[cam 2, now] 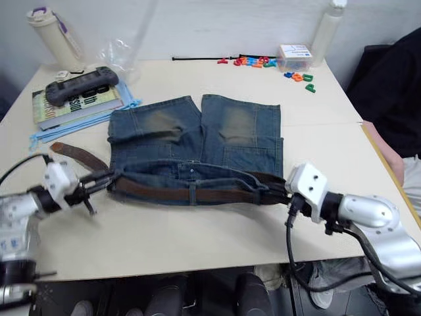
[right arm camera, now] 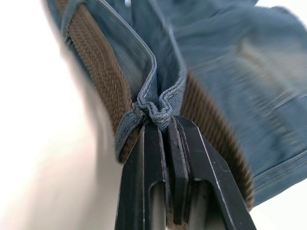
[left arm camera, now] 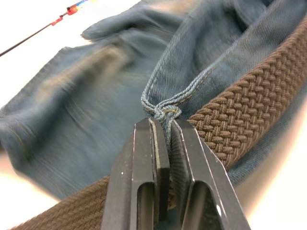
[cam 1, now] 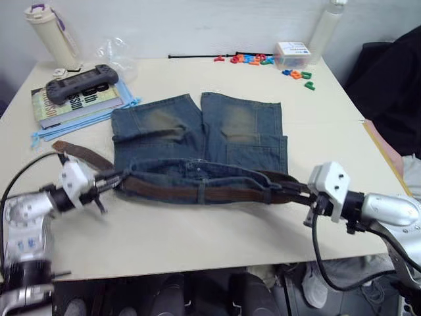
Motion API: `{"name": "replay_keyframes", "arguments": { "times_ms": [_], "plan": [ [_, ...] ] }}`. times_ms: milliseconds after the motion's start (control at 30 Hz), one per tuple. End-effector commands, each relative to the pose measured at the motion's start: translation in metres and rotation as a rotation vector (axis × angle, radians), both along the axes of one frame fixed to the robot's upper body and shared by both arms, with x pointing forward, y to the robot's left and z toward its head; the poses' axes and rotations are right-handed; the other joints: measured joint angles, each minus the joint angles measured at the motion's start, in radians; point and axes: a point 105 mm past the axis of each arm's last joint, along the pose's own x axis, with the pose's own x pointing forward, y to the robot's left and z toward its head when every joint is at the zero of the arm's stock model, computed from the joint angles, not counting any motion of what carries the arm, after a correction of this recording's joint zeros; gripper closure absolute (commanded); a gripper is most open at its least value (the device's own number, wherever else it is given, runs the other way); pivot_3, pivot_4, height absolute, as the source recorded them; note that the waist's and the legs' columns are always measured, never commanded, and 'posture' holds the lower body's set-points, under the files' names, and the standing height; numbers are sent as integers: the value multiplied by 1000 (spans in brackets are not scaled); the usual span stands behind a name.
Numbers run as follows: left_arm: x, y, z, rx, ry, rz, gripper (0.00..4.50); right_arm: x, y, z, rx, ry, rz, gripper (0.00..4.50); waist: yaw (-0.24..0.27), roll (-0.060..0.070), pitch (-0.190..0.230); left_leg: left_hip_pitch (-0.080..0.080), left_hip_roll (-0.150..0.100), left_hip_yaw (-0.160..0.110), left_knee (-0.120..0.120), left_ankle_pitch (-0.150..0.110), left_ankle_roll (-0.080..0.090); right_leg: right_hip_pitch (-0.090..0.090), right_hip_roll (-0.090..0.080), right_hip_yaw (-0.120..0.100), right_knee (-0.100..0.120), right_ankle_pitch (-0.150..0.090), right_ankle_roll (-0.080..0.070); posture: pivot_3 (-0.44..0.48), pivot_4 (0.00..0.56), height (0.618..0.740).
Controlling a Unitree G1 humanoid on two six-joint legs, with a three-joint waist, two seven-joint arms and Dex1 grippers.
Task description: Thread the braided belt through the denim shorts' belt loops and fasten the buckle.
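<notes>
Left gripper [left arm camera: 162, 125]: fingers clamped on a bunched fold of denim at the robot's-left end of the waistband, with the braided belt pressed against the fingers.
Right gripper [right arm camera: 164, 123]: fingers pinched tight on a puckered fold of waistband hem at the robot's-right end, belt webbing on either side of it.
Denim shorts [cam 1: 197, 131]: legs lay on the table near its middle, pointing away from the robot, waistband toward the robot, held up off the table and stretched between the two grippers.
Braided belt [cam 1: 197, 192]: ran along the waistband from one gripper to the other; a free brown end [cam 1: 79, 151] trailed across the table on the robot's left.
Belt loop [cam 1: 202, 193]: crossed over the belt at mid-waistband.
Buckle: could not be made out.
Table [cam 1: 197, 243]: pale surface bearing the shorts' legs and the other things.
Game controller [cam 1: 82, 83]: rested on a book [cam 1: 72, 102] at the far left corner.
Tumbler [cam 1: 49, 31]: stood behind the book.
Plastic letters [cam 1: 253, 59]: scattered along the far edge beside a small box [cam 1: 293, 54].
</notes>
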Motion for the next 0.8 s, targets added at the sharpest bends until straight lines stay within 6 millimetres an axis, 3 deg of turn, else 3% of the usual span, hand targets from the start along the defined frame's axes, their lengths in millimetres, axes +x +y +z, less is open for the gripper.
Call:
{"name": "replay_keyframes", "arguments": {
  "times_ms": [33, 200, 367, 433, 467, 533, 667, 700, 800],
  "plan": [
    [-20, 19, -12, 76, -35, 82, 4475, -10, -6, -9, -114, -13, 23, 4500, 3, 0, 0, 1, 0, 0, 0, -3, -5, 1, 0, 0, 0, 0, 0, 0, 150, 713],
    [-39, 43, -50, 119, 71, 176, 4475, -19, -18, -41, -229, 150, -27, 4500, 1, 5, -3, 6, 1, -1, -2, -5, -6, 5, 0, 0, -4, 0, -1, 0, 150, 713],
    [-45, 44, -64, 100, 147, 177, 4475, -25, -17, -48, -298, 168, -32, 4500, -3, 16, -9, 7, 2, -1, -3, -8, -6, 6, 1, 1, -8, 0, -1, 0, 150, 713],
    [-47, 42, -64, 103, 153, 164, 3567, -27, -14, -47, -297, 168, -30, 3698, -4, 19, -12, 7, 2, 0, -3, -9, -6, 7, 1, 0, -9, 0, -1, 0, 150, 713],
    [-48, 42, -63, 91, 161, 160, 3335, -30, -13, -46, -295, 184, -24, 3493, -5, 19, -12, 7, 2, 0, -3, -9, -6, 7, 1, 1, -8, 0, -1, 0, 150, 713],
    [-50, 43, -61, 80, 178, 151, 2490, -32, -14, -43, -313, 182, -27, 2584, -4, 21, -13, 7, 3, 0, -3, -9, -6, 7, 1, 1, -8, 0, -1, 0, 150, 713],
    [-57, 36, -49, 42, 286, 65, 645, -37, -10, -18, -249, 211, -7, 499, -1, 20, -13, 7, 3, -1, -2, -9, -6, 6, 1, 1, -8, 0, -1, 0, 150, 713],
    [-57, 33, -40, 33, 312, 31, 637, -42, -8, -11, -226, 239, 22, 143, -1, 20, -13, 7, 3, -1, -2, -9, -6, 6, 1, 1, -9, 0, -1, 0, 150, 713],
    [-56, 27, -16, 0, 404, -56, 637, -50, -1, 14, -125, 288, 94, 62, -2, 20, -12, 6, 3, -2, -3, -10, -6, 4, 1, 1, -12, -1, -2, 0, 150, 713]
  ]
}}
